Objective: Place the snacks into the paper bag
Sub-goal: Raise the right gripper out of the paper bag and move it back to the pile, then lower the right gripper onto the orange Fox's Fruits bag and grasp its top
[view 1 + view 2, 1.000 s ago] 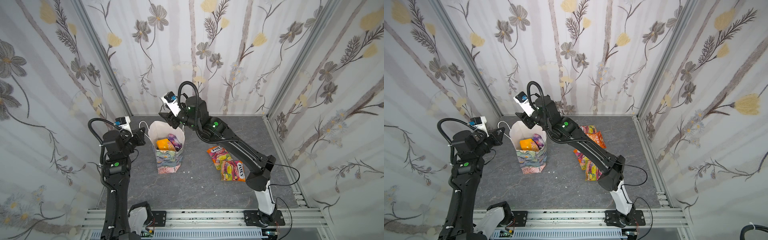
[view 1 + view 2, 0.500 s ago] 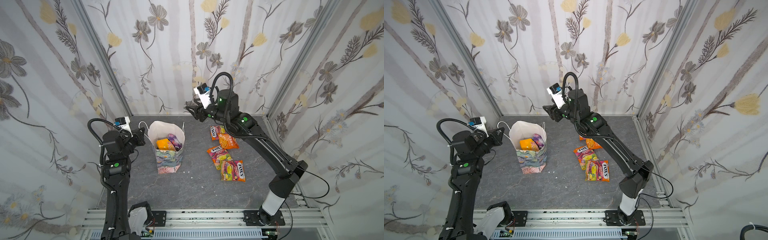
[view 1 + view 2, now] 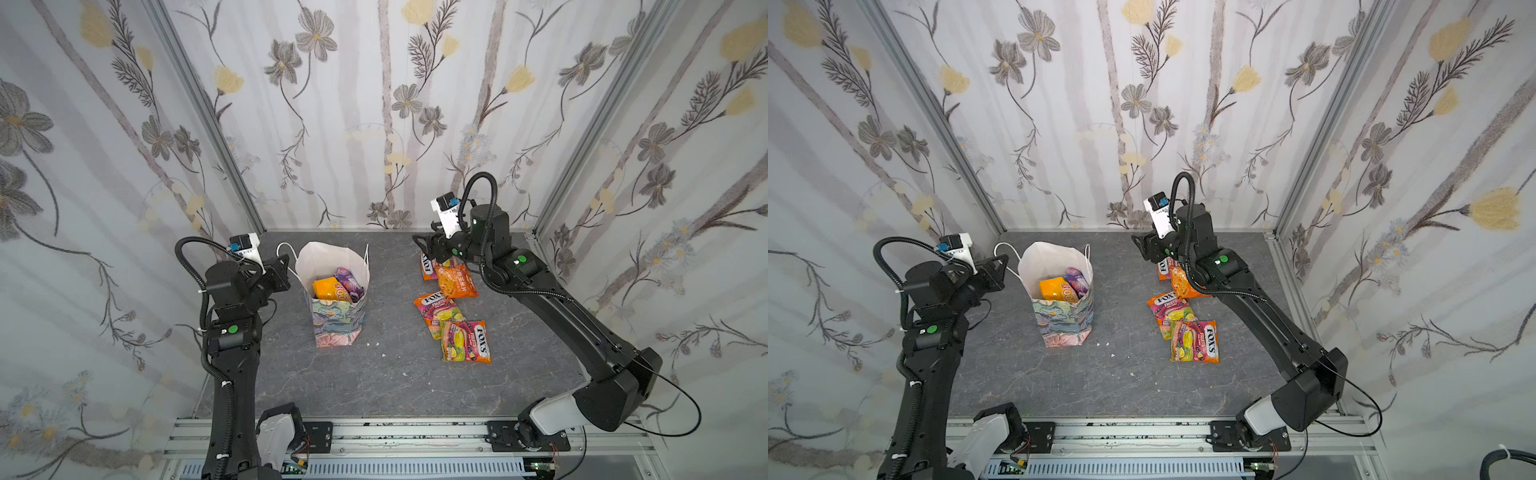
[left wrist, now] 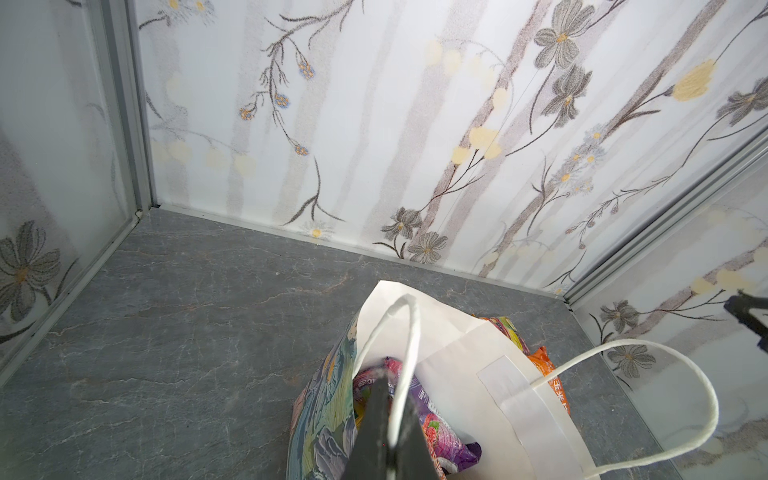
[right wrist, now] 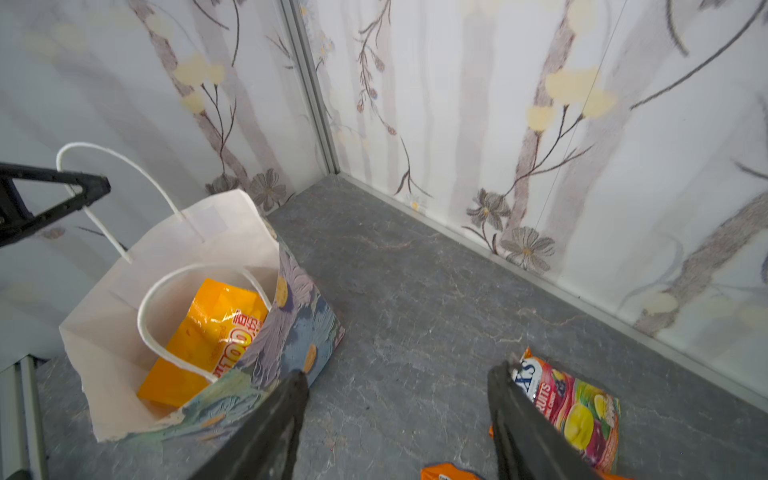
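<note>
The upright paper bag [image 3: 338, 322], white inside and painted in pastels outside, stands left of centre on the grey marbled tabletop [image 3: 374, 386]. The left gripper [image 3: 286, 261] is pinched tight on one thin white cord handle [image 4: 408, 353]. A yellow-orange pack [image 3: 326, 286] and a purple pouch [image 3: 348, 279] sit inside the bag. Four glossy snack pouches [image 3: 465, 340] lie to the right. The right gripper [image 5: 399, 374] hovers by the farthest, an orange FOX'S pouch [image 3: 428, 266], its fingers spread wide and holding nothing.

Pale floral wallpaper walls [image 3: 374, 104], aluminium corner posts [image 3: 203, 108], grey veined floor [image 3: 353, 382], slotted metal rail [image 3: 415, 433] in front, soft even light
</note>
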Robot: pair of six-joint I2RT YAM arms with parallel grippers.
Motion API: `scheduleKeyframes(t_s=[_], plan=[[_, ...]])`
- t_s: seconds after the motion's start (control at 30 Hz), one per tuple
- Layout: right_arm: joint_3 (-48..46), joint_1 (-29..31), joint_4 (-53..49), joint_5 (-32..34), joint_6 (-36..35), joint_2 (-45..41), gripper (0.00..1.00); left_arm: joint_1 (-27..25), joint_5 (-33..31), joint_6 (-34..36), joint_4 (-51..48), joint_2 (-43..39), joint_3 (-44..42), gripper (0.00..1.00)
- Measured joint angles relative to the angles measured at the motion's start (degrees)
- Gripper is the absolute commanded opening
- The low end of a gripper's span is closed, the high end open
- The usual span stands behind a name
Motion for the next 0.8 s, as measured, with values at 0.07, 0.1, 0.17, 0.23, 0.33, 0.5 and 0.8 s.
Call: scheduleKeyframes(t_s=[0.07,0.1,0.17,0.23,0.33,0.5,0.8], plan=[[-1.6,0.0,-1.9,-1.2,-0.2,0.0,0.76,0.0,-0.2,0.0,0.0,0.0,0.0,0.01],[-2.1,0.0,-3.0,-1.7,-0.4,0.0,0.75,0.0,-0.2,0.0,0.0,0.0,0.0,0.02],[-2.9,-0.1,-4.7,-3.0,-0.6,0.0,0.75,0.0,-0.2,0.0,0.0,-0.1,0.0,0.02],[-3.9,-0.1,-5.7,-3.9,-0.6,0.0,0.76,0.0,-0.2,0.0,0.0,-0.1,0.0,0.02],[-5.3,-0.1,-7.8,-3.9,-0.6,0.1,0.77,0.0,-0.1,0.0,0.0,-0.1,0.0,0.02],[-3.0,0.0,-13.9,0.3,-0.5,4.7,0.76,0.0,0.0,0.0,0.0,-0.2,0.0,0.03],[0.1,1.5,-28.9,8.9,-0.1,14.7,0.72,0.0,0.0,0.0,0.0,-0.1,0.0,0.04]])
